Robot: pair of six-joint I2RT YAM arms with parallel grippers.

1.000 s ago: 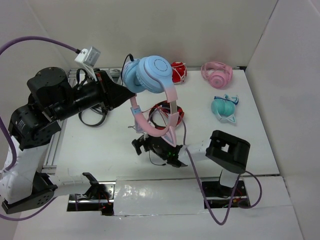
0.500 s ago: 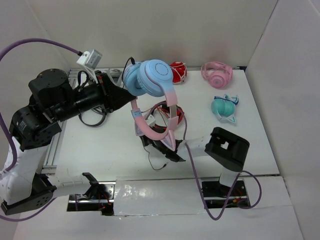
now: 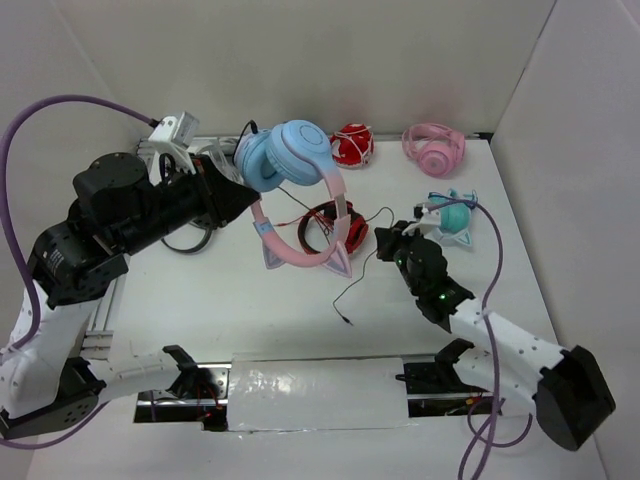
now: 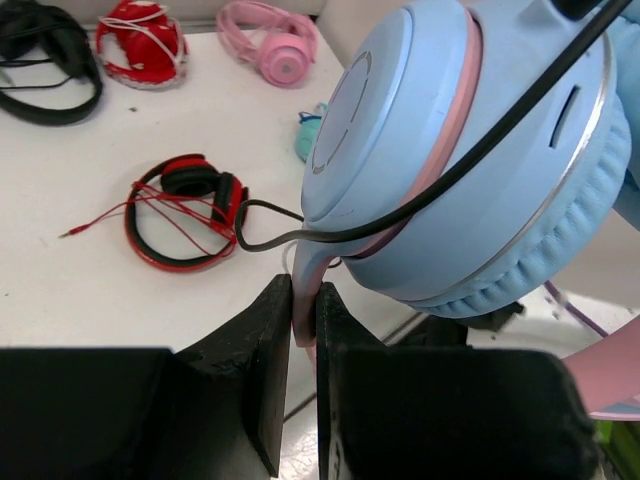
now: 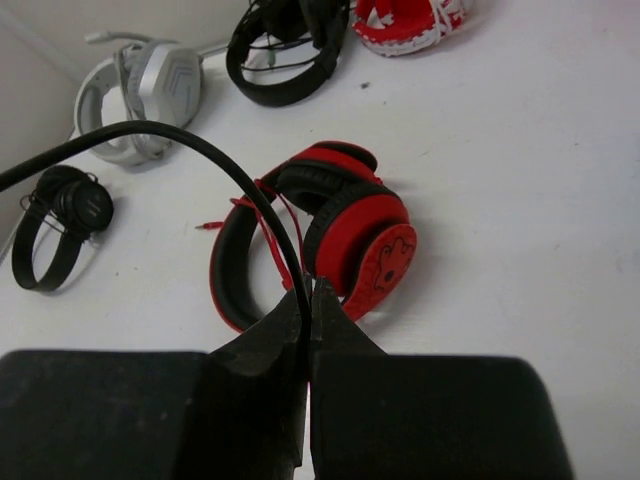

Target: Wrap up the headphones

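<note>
The headphones, light blue earcups on a pink headband with cat ears, hang in the air over the middle of the table. My left gripper is shut on the pink headband, with the big blue earcup right above its fingers. The thin dark cable runs from the earcups to my right gripper, which is shut on it; the loose end with the plug trails onto the table. In the right wrist view the cable arches out of the shut gripper.
Red-and-black headphones lie under the hanging pair. A red-and-white pair, an all-pink pair and a teal pair lie at the back right. Black headphones and a white pair lie at the left.
My right gripper shut on the cable under the headband, then swung right and back, drawing the cable out to the right. The left arm shifted the headphones slightly down and left.
</note>
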